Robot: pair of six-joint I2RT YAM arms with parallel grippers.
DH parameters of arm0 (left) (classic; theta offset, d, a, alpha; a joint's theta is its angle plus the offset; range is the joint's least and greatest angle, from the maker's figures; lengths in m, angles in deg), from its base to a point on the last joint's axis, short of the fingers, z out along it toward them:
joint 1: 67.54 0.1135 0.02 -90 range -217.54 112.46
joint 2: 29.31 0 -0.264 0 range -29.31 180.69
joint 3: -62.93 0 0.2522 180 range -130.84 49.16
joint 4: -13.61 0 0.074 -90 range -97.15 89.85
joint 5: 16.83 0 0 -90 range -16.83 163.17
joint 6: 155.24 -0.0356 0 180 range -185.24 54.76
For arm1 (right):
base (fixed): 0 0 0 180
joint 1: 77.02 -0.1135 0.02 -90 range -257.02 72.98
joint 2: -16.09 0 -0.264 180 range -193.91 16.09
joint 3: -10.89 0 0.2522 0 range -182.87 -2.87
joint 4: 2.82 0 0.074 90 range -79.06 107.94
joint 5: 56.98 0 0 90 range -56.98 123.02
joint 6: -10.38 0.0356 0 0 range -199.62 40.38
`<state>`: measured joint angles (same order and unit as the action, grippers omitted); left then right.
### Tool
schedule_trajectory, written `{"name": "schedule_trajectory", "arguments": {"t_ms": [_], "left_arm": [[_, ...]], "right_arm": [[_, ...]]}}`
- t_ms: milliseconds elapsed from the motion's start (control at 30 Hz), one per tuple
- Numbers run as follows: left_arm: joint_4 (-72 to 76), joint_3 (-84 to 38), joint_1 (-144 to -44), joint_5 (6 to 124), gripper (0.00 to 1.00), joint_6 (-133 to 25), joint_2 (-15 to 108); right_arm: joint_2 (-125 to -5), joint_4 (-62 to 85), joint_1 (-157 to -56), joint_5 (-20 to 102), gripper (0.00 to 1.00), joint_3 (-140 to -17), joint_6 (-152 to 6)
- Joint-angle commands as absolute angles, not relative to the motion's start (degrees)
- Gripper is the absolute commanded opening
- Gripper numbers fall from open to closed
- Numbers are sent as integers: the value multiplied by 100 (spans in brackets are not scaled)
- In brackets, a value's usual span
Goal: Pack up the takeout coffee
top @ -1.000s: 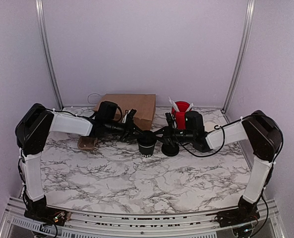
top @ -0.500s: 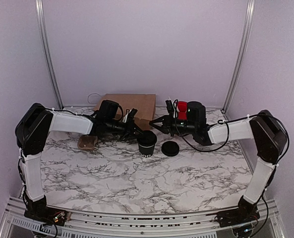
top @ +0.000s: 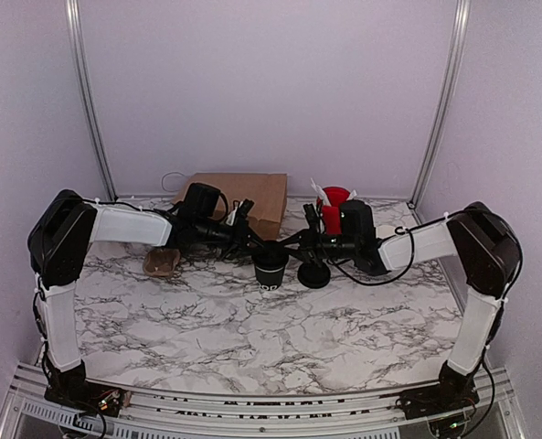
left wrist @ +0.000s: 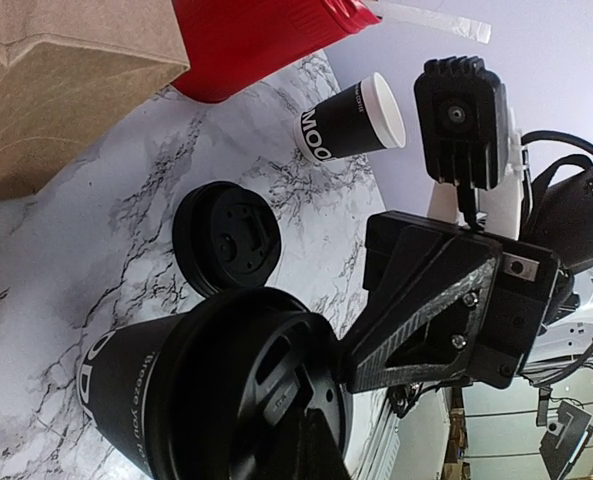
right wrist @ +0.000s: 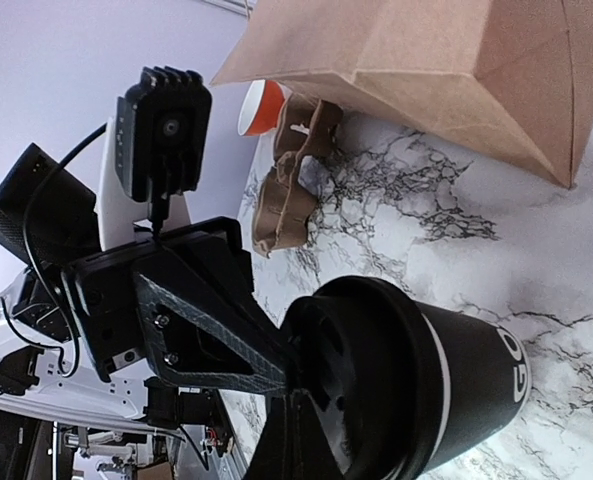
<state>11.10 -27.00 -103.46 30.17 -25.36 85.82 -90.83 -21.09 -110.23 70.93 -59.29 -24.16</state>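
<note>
Cup (top: 271, 267) stands upright just in front of the bag (top: 243, 194), outside it, with its lid (left wrist: 261, 385) on; bagging, I judge, is not yet done. My left gripper (top: 260, 243) and right gripper (top: 287, 245) are both fully closed and hold nothing, their tips apparently on the lid from opposite sides.

The marble counter (top: 252, 338) carries a lidded black cup (top: 271, 273) right under the left claw (top: 261, 243) and right claw (top: 293, 245). A loose black lid (top: 314, 274) lies just beside the right claw, with a red cup (top: 331, 212) behind it. A brown bag (top: 243, 194) sits behind the left claw and a cardboard carrier (top: 161, 263) beside its arm (another black cup (left wrist: 351, 122) stands upright beyond the lid).
</note>
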Motion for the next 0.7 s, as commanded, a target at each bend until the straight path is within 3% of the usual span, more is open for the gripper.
{"name": "schedule_trajectory", "arguments": {"t_ms": [0,200,567,667], "left_arm": [[127,-2850,-10420,3275,0,-2734,8527],[94,-3072,-10446,3198,0,-2723,8104],[129,-2974,-10449,3217,0,-2701,8213],[58,-3003,-10445,3236,0,-2760,8209]], "right_arm": [[-8575,-1482,-11007,6947,0,-6345,-2732],[-8311,-1327,-11028,6866,0,-6385,-2815],[-9480,-2568,-11034,7345,0,-5657,-2072],[-9247,-2127,-11017,7231,0,-5793,-2290]]}}
